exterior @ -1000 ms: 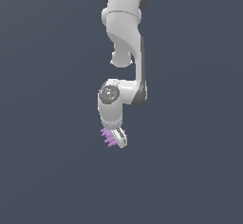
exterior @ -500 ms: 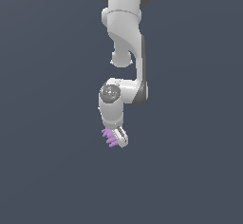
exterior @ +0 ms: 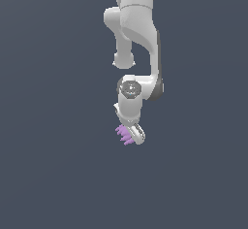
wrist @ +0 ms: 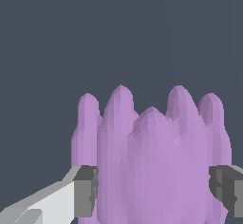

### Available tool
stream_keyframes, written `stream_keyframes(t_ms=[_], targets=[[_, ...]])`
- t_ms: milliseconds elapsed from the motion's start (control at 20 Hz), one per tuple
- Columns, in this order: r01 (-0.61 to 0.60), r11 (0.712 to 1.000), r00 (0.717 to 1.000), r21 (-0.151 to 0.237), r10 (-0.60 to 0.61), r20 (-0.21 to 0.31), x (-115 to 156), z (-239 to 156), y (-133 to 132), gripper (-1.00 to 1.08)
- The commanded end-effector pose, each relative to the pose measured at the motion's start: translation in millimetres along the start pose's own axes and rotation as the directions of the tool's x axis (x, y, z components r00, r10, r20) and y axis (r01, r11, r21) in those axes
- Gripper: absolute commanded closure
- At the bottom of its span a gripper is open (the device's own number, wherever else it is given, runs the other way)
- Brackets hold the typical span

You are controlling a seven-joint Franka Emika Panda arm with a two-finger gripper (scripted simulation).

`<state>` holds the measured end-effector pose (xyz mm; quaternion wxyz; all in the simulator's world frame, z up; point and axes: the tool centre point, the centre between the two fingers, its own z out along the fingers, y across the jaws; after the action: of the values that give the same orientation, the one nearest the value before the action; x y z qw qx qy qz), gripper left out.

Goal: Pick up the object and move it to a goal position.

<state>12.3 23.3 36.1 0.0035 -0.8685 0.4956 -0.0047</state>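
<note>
- Clearly, the gripper (exterior: 131, 135) clamps the light-purple object (exterior: 124, 135) just below the frame's centre, in mid-air.
- Dark finger pads (wrist: 86, 191) press both its sides in the wrist view.
- Against a second ago, arm and object have shifted right and slightly up in the exterior view.

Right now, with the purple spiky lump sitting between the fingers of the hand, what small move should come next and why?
Probably carry on toward the goal with the grip unchanged. In the wrist view the purple lump fills the gap between the two dark finger pads, which press on its sides. In the exterior view the hand holds it with nothing beneath. No goal marker shows, so I cannot give a direction.
</note>
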Motion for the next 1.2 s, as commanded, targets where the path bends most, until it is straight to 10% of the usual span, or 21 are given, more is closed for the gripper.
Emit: stream_keyframes(t_ms=[0,600,1150], targets=[[0.002,1.0,1.0,-0.001,-0.002,0.001,-28,-3,-5,1.08],[0.002,1.0,1.0,-0.01,-0.002,0.004,-140,-17,-26,1.08],[0.002,1.0,1.0,-0.011,-0.002,0.005,-156,-19,-31,1.08]])
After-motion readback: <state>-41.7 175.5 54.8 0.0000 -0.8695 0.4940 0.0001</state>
